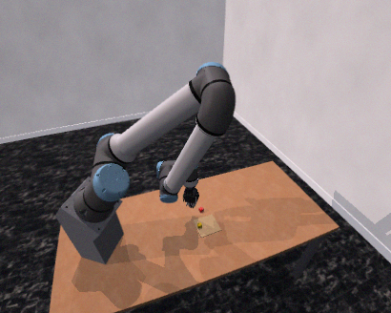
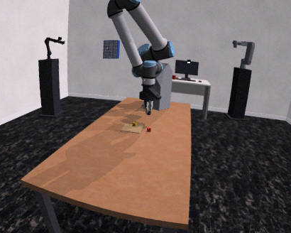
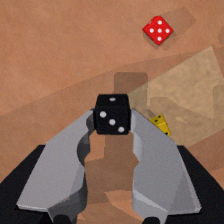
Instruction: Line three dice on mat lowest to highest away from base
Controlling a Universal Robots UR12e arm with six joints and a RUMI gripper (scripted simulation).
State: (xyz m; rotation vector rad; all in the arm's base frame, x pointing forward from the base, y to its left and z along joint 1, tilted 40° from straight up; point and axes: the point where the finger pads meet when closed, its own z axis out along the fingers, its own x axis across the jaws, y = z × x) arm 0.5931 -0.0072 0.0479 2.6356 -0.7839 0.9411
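Observation:
My gripper (image 3: 113, 110) is shut on a black die (image 3: 112, 114) and holds it above the table; it also shows in the top view (image 1: 192, 202) and the exterior view (image 2: 147, 111). The black die shows three pips on the side facing the wrist camera and one on the side above it. A red die (image 3: 158, 30) with five on top lies on the bare table beside the mat (image 3: 187, 87); it shows in the top view (image 1: 201, 209) and the exterior view (image 2: 149, 129). A yellow die (image 3: 161, 124) (image 1: 199, 224) (image 2: 134, 124) sits on the mat near its edge, partly hidden by my right finger.
The tan mat (image 1: 208, 225) (image 2: 132, 128) lies near the middle of the wooden table. My base block (image 1: 90, 229) stands at the table's left end. Beyond the table are a desk with a monitor (image 2: 187, 69) and two black pedestals (image 2: 49, 87).

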